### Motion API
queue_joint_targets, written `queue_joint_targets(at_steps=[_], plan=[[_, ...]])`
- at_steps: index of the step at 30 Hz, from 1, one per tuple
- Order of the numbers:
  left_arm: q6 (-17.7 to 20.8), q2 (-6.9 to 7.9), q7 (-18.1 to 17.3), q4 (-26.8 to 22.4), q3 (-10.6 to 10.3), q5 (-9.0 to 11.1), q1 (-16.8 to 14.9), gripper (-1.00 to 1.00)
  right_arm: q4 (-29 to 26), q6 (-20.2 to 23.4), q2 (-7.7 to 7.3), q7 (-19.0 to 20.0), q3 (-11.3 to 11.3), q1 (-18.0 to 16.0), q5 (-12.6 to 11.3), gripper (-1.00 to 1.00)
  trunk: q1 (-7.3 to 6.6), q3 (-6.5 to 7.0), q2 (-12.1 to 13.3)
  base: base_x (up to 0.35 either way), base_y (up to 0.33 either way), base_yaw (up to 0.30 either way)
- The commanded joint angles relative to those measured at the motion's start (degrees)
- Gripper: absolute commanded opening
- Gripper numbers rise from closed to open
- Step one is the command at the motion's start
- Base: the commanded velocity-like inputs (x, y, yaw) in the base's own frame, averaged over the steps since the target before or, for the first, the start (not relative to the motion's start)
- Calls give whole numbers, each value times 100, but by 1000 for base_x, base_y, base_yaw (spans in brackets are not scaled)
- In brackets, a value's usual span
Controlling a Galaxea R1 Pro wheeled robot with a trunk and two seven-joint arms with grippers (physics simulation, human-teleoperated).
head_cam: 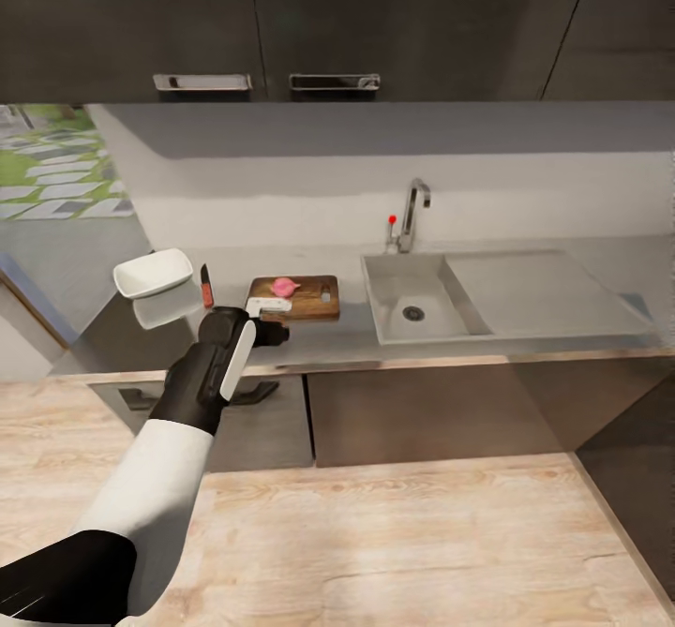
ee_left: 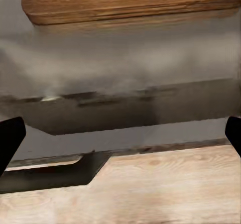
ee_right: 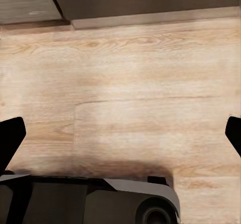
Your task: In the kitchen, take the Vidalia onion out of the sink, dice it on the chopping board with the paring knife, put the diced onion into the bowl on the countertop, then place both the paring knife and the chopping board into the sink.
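Observation:
The pink Vidalia onion lies on the dark wooden chopping board, left of the sink with its chrome tap. The red-handled paring knife rests on the countertop between the board and the white bowl. My left gripper hovers at the board's near left corner, open and holding nothing. In the left wrist view the left gripper has its fingertips wide apart, with the board's edge ahead. The right gripper is open over the wooden floor.
Dark wall cabinets with metal handles hang above the counter. A drainboard wing extends right of the basin. Dark base cabinets stand under the worktop, and pale wood flooring lies before them. A window opening is at the left.

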Motion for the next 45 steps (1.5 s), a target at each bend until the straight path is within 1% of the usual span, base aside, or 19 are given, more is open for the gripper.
queue_joint_targets(at_steps=[1, 7, 9, 15, 16, 21, 25, 28, 29, 30, 35, 37, 40, 43, 45], plan=[[21, 1, 45, -5, -7, 43, -5, 100, -10, -11, 10, 35, -44, 0, 56, 100, 0, -10, -11, -336, 0, 0], [19, 1, 45, -22, -6, 39, -5, 100, -10, -11, 10, 37, -44, 0, 56, 100, 0, -10, -11, -317, 0, 0], [15, 1, 45, -98, -2, 38, -5, 100, -10, -11, 10, 37, -44, 0, 56, 100, 0, -10, -11, -174, 0, 0], [12, 4, 45, -583, 0, 42, -3, 100, -10, -11, 7, 37, -44, 0, 56, 100, 0, -10, -11, -43, 0, 0], [16, 7, 45, -815, 0, 43, 12, 100, -10, -11, 9, 37, -44, 0, 56, 100, 0, -10, -11, -5, 0, 0], [18, 11, 45, -1026, 0, 43, 20, 100, -10, -11, 7, 36, -44, 0, 56, 100, 0, -10, -11, -2, 0, 0], [19, 84, 45, -1373, -3, 43, 47, 100, -10, -11, 5, 37, -44, 0, 56, 100, 0, -10, -11, 0, 0, 0], [20, 128, 45, -1636, -7, 43, 182, 100, -12, -11, 2, 37, -44, 0, 56, 100, 0, -10, -11, 0, 0, 0], [20, 143, 45, -1902, -8, 43, 324, 100, -17, -11, 2, 37, -44, 0, 56, 100, 0, -10, -11, 0, 0, 0], [20, 145, 45, -2013, -8, 43, 382, 100, -16, -11, 2, 37, -44, 0, 56, 100, 0, -10, -11, 0, 0, 0], [20, 155, 45, -2294, -5, 37, 553, 100, -14, -11, 1, 35, -44, 0, 56, 100, 0, -10, -11, 0, 0, 0], [19, 255, 45, -2348, -2, 34, 598, 100, -12, -11, 1, 36, -44, 0, 56, 100, 0, -10, -11, 0, 0, 0], [20, 571, 45, -2484, -1, 43, 664, 100, -11, -11, 1, 33, -44, 0, 56, 100, 0, -10, -11, 0, 0, 0], [20, 656, 45, -2517, 1, 68, 684, 100, -12, -11, -2, 30, -48, 0, 56, 100, 0, -10, -11, 0, 0, 0], [20, 688, 45, -2529, 5, 86, 707, 100, -13, -11, -3, 29, -50, 0, 56, 100, 0, -10, -11, 0, 0, 0]])
